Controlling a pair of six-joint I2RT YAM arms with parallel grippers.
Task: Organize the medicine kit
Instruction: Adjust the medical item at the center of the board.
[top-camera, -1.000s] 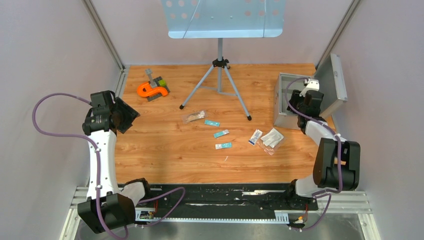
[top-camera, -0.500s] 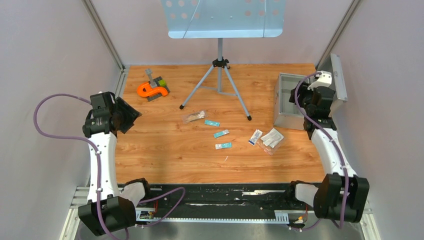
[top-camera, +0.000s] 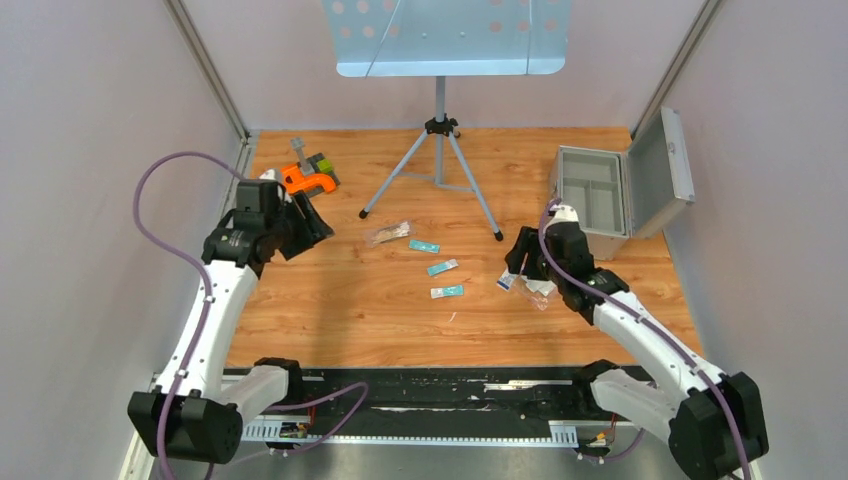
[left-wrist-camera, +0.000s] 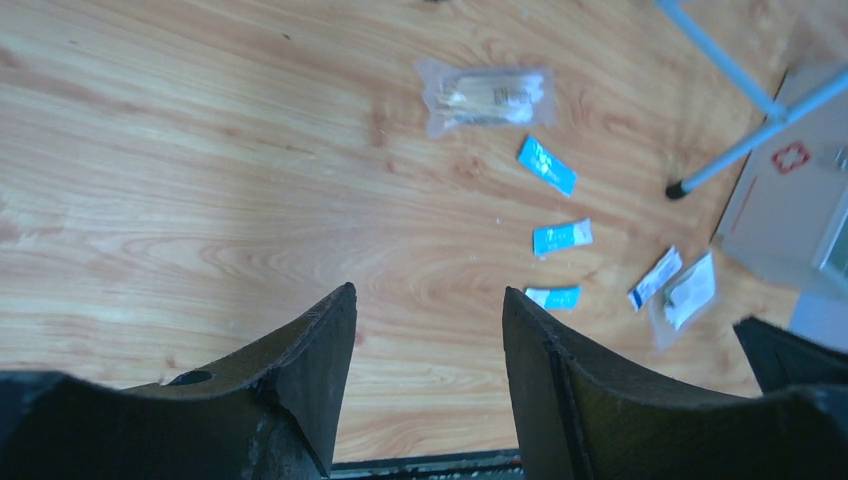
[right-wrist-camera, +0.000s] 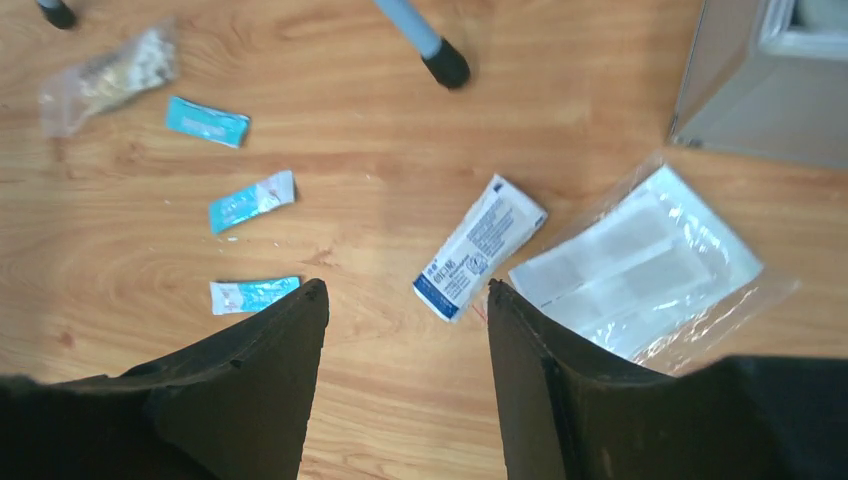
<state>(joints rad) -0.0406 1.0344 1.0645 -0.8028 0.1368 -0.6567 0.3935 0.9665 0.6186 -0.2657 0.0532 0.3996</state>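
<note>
The medicine kit (top-camera: 592, 197) is a silver-grey case at the table's far right, its lid (top-camera: 662, 170) swung open and its grey compartments showing. Three teal packets (top-camera: 443, 267) and a clear bag (top-camera: 387, 233) lie mid-table. A white-and-blue packet (right-wrist-camera: 480, 248) and a clear bag of white pads (right-wrist-camera: 640, 265) lie near the kit's front. My right gripper (right-wrist-camera: 405, 290) hovers open over those two, nothing between its fingers. My left gripper (left-wrist-camera: 428, 295) is open and empty over bare wood at the left, the packets (left-wrist-camera: 562, 237) ahead of it.
A music stand's tripod (top-camera: 440, 150) stands at the back centre, one foot (right-wrist-camera: 445, 65) near the kit. An orange clamp tool (top-camera: 305, 180) lies at the back left. Walls close in the table on both sides.
My right arm came away from the kit's lid and swung down-left to the white packets, opening its jaws wider. The lid now stands fully open. My left arm moved right.
</note>
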